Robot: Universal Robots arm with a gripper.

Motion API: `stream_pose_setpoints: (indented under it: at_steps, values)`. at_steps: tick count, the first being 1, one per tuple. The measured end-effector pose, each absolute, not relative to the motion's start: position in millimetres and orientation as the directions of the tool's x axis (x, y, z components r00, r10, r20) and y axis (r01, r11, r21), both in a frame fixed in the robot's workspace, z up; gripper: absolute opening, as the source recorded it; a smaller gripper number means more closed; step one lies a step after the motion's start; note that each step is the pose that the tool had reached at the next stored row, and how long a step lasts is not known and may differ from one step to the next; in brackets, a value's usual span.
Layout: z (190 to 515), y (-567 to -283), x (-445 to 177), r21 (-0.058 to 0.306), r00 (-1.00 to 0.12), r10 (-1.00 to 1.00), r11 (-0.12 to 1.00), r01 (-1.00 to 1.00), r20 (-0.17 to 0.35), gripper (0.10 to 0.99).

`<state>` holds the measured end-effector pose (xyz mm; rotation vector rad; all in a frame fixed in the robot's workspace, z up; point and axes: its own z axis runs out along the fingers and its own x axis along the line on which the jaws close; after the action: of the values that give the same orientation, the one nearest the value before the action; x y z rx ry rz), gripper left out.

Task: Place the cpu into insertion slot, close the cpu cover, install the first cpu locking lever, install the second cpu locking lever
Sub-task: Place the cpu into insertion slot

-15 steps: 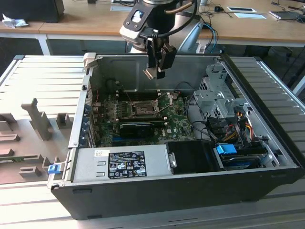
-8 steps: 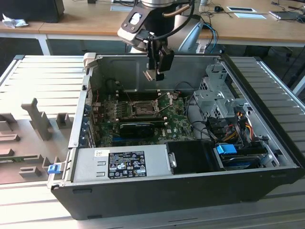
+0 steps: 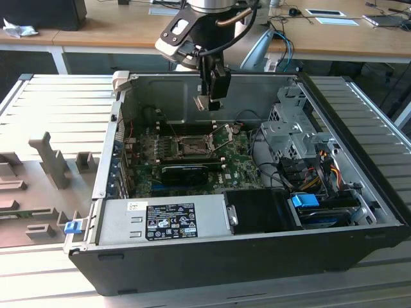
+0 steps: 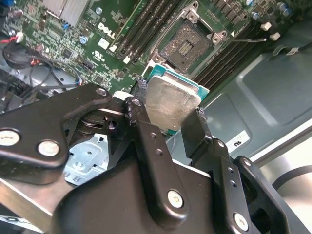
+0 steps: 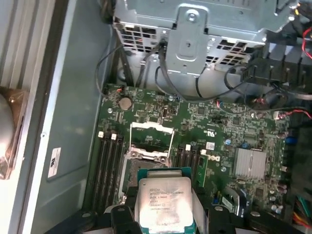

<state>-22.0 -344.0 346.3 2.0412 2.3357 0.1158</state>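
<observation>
My gripper (image 3: 204,102) hangs inside the open computer case, above the motherboard. It is shut on the cpu (image 4: 170,102), a flat square chip with a pale metal face on a green edge, pinched between two black fingers (image 4: 146,131). In the first wrist view the cpu (image 5: 163,202) hides part of the insertion slot (image 5: 146,163). The insertion slot (image 4: 187,46) lies bare below, dark-centred in a silver frame (image 3: 191,146). The cpu cover (image 5: 152,139) stands tipped up at the slot's right side in the exterior view. A thin wire locking lever (image 4: 248,40) sticks out beside the slot.
A grey power supply box (image 3: 160,221) fills the case's front. A long black expansion card (image 3: 192,170) lies just in front of the slot. A metal drive cage (image 3: 292,128) and bundled cables (image 3: 321,167) sit at the exterior view's right. Memory slots (image 4: 141,29) flank the socket.
</observation>
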Motion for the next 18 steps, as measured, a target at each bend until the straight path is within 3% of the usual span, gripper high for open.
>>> stream_pose_setpoints:
  at_steps: [18]
  values:
    - [334,-344,-22,0.081,0.184,0.983,-0.185,0.979,0.021,0.525]
